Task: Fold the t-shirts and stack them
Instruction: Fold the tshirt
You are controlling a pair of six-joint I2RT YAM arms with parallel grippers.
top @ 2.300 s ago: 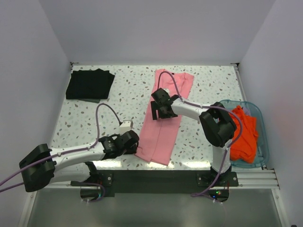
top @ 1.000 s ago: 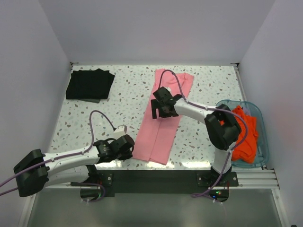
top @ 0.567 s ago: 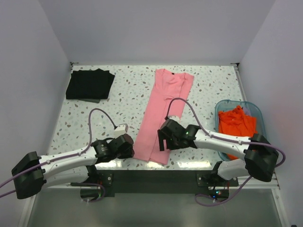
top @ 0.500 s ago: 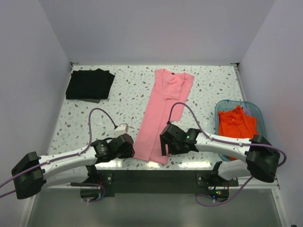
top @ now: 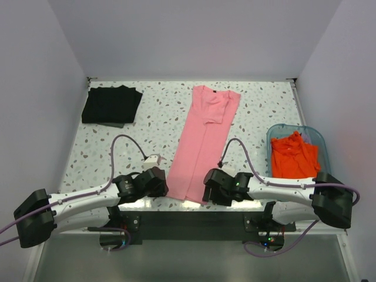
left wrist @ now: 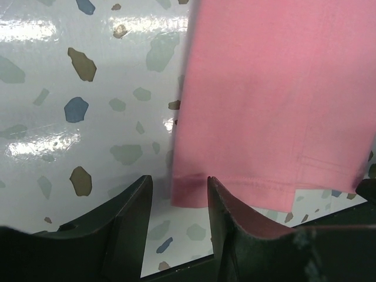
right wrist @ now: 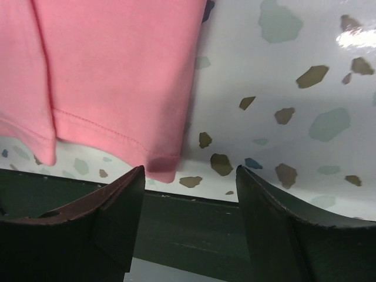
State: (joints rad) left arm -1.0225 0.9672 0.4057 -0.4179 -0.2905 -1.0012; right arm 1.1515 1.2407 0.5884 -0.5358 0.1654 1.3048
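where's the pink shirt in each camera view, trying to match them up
Top external: the pink t-shirt lies lengthwise down the middle of the speckled table, collar far, hem nearest the arms.
Left wrist: it fills the upper right; its near-left hem corner sits low in the middle.
Right wrist: it fills the upper left; its near-right hem corner sits low in the middle.
Shared landmark: the stitched hem.

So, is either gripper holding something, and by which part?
Nothing. The left gripper and right gripper are open at hem corners of the pink t-shirt.
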